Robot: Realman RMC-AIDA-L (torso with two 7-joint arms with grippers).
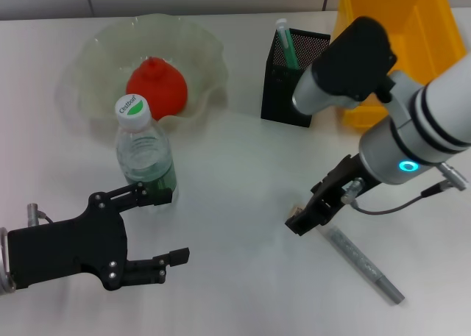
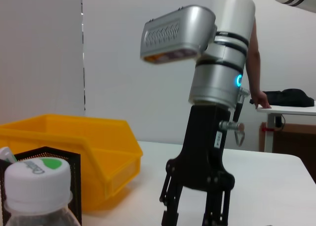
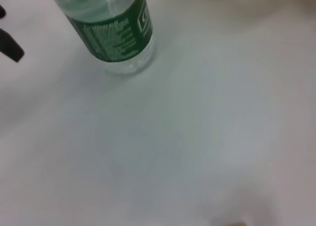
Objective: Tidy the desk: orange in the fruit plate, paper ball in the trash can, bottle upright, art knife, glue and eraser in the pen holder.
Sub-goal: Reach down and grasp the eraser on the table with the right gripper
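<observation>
Reaching low over the desk, the right gripper [image 1: 303,220] points down beside one grey pen [image 1: 364,265], its fingers open. Left gripper [image 1: 160,229] rests just beside the one upright bottle [image 1: 144,156], fingers spread. One orange [image 1: 157,87] lies in the fruit plate [image 1: 94,64] behind the bottle.

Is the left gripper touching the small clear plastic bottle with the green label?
Cannot tell. In the head view the open left gripper has its upper fingertip overlapping the upright bottle; no view shows contact or gap plainly.
</observation>
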